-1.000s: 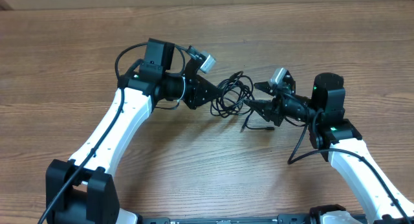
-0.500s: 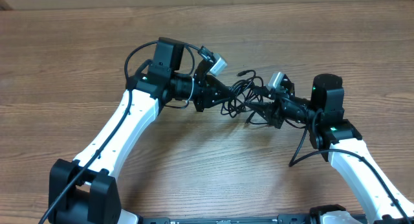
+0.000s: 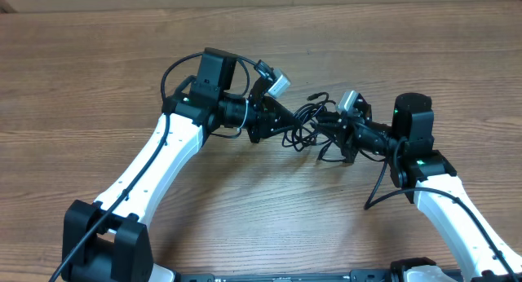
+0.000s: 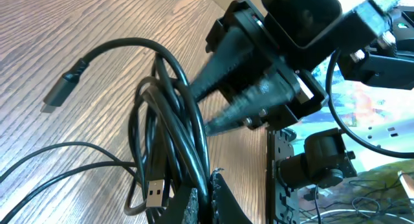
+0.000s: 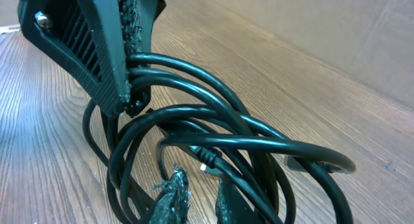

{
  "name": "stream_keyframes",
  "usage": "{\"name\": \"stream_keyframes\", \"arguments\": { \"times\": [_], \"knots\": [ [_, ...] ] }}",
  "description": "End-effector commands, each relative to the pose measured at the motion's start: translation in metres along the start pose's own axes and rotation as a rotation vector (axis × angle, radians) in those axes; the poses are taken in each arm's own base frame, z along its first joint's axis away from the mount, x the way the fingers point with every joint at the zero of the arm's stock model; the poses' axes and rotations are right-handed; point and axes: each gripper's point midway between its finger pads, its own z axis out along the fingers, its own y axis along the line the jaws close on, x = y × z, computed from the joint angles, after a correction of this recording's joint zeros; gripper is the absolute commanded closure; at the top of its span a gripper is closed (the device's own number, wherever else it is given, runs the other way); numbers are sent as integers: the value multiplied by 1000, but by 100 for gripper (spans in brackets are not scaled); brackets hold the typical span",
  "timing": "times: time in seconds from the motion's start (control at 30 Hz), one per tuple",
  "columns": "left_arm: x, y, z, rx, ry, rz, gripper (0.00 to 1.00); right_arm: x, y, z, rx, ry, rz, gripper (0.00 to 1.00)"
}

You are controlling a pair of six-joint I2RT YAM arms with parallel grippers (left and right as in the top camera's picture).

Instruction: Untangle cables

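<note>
The cables are a bunch of thin black looped cords hanging between my two grippers well above the wood. My left gripper is shut on one strand of the cables, which is pinched between its pads at the left gripper. A USB plug dangles beside it, and another plug sticks out left. My right gripper reaches into the loops of the cables. Bare wood shows in the narrow gap between the tips of the right gripper, and a cord crosses its right finger.
The wooden table stretches all around the tangle. Both white arms come in from the near edge, and each arm's own thicker black wire hangs beside it. A cardboard wall stands behind the table.
My left arm has carried the cable bunch to the right, closer to the right gripper. The right gripper's jaws have narrowed among the loops.
</note>
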Motion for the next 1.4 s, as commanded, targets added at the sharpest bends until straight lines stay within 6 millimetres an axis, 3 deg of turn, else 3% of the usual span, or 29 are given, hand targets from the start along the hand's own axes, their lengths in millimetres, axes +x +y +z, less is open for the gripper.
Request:
{"name": "stream_keyframes", "arguments": {
  "times": [0.0, 0.47, 0.53, 0.57, 0.9, 0.93, 0.97, 1.0, 1.07, 1.13, 1.37],
  "knots": [
    [1, -3, 3, 17, 1, 22, 96, -10, -3, -3, 15, -15, -26, 65],
    [1, -2, 3, 9, 4, 22, 96, -9, -3, -3, 14, -13, -25, 81],
    [1, -2, 3, 9, 4, 34, 96, -9, -3, -3, 14, -13, -25, 87],
    [1, -2, 3, 9, 4, 44, 96, -9, -3, -3, 14, -13, -25, 96],
    [1, 3, 2, -14, 6, 109, 96, -8, -2, -3, 12, -10, -19, 96],
    [2, 5, 2, -26, 9, 109, 96, -7, -2, -3, 11, -7, -14, 91],
    [2, 7, 2, -40, 12, 108, 96, -6, -1, -3, 9, -2, -4, 73],
    [3, 9, 2, -54, 15, 108, 96, -4, -1, -3, 8, 5, 5, 62],
    [3, 14, 2, -77, 20, 108, 96, 1, 1, -3, 6, 23, 28, 51],
    [4, 19, 1, -108, 26, 102, 96, 7, 2, -3, 4, 44, 51, 45],
    [11, 30, -1, -172, 55, 82, 96, 6, 0, -3, 14, 44, 40, 43]
  ]
}}
